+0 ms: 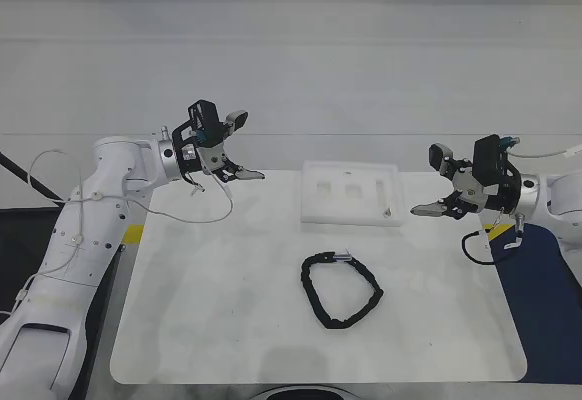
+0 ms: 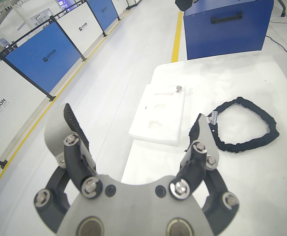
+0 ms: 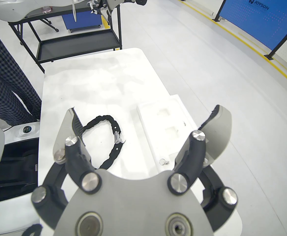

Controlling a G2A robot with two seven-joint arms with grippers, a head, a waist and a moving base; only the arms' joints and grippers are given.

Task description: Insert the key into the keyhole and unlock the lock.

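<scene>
The top camera sits high on the robot and looks down at the white table [image 1: 201,300]. It is far enough back to see the whole tabletop and an arm at each side.

The left wrist camera sits close behind the left gripper [image 2: 133,111] and looks out between its fingers, across the table. The right wrist camera sits close behind the right gripper [image 3: 143,109] and looks across from the other side.

All three views share the black chain lock [image 1: 308,285] and the white foam tray [image 1: 321,205]. Each wrist view catches the other arm far off.
</scene>
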